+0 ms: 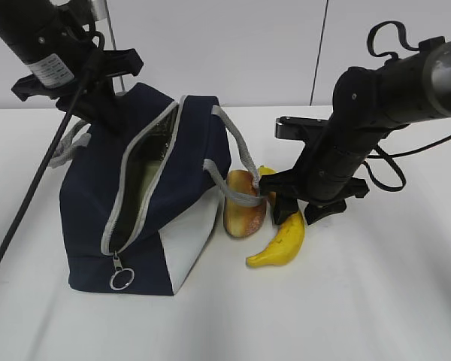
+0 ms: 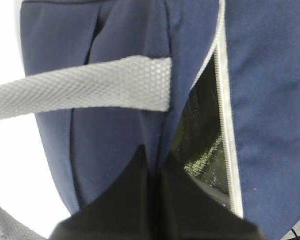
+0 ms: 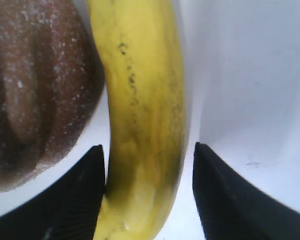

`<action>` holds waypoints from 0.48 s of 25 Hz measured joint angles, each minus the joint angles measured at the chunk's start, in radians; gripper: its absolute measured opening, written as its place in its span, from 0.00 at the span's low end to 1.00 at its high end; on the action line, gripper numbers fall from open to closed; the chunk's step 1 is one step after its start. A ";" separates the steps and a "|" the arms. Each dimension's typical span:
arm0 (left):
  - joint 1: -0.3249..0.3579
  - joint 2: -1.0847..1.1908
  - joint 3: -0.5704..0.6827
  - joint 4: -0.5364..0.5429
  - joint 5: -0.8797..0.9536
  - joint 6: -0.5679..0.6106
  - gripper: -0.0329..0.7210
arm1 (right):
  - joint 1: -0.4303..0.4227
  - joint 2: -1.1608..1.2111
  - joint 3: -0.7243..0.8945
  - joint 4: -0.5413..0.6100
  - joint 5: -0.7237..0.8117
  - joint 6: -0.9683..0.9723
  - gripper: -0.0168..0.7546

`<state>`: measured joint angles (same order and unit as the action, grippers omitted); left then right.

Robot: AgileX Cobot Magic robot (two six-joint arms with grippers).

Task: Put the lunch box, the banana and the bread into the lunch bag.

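Nearest the lens: lunch bag (image 1: 146, 210) on the white tabletop (image 1: 376, 301), ring pull (image 1: 121, 280) facing the camera, zipper open, foil lining visible through the slot. Navy fabric, white side panel, grey webbing handles — soft, so the mouth probably sags unless held. Left pincer (image 2: 152, 200) sits at the bag's far top edge; in the left wrist view its dark fingers look pressed together on a fold of navy fabric beside the opening, likely pinching it. Lunch box isn't identifiable in any view; can't say whether it's inside.

Right of the bag: bread (image 1: 244, 201), oval glossy brown bun, leaning against the bag's end under a handle loop. Soft, crushable — light squeeze across the middle only.

Just beside it: banana (image 1: 280, 239), yellow, few brown specks, lying on the tabletop. Right pincer (image 3: 149, 195) is down over it, fingers apart and straddling the fruit — one finger looks to touch the skin, no squeeze yet. Light, smooth skin, bruises easily; mid-body across the narrow width looks like the right hold.
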<state>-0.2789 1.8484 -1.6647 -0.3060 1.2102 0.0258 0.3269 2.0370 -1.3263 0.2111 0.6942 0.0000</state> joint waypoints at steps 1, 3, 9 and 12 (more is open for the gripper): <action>0.000 0.000 0.000 0.000 0.000 0.000 0.04 | 0.000 0.002 0.000 0.000 0.000 0.000 0.55; 0.000 0.000 0.000 0.000 0.000 0.000 0.04 | 0.000 0.014 -0.004 0.000 0.004 0.000 0.53; 0.000 0.000 0.000 0.001 0.000 0.000 0.04 | -0.002 0.032 -0.006 0.000 0.035 0.005 0.49; 0.000 0.000 0.000 0.001 0.000 0.000 0.04 | -0.004 0.032 -0.023 -0.004 0.070 0.005 0.46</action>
<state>-0.2789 1.8484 -1.6647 -0.3050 1.2102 0.0258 0.3229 2.0693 -1.3489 0.2072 0.7643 0.0053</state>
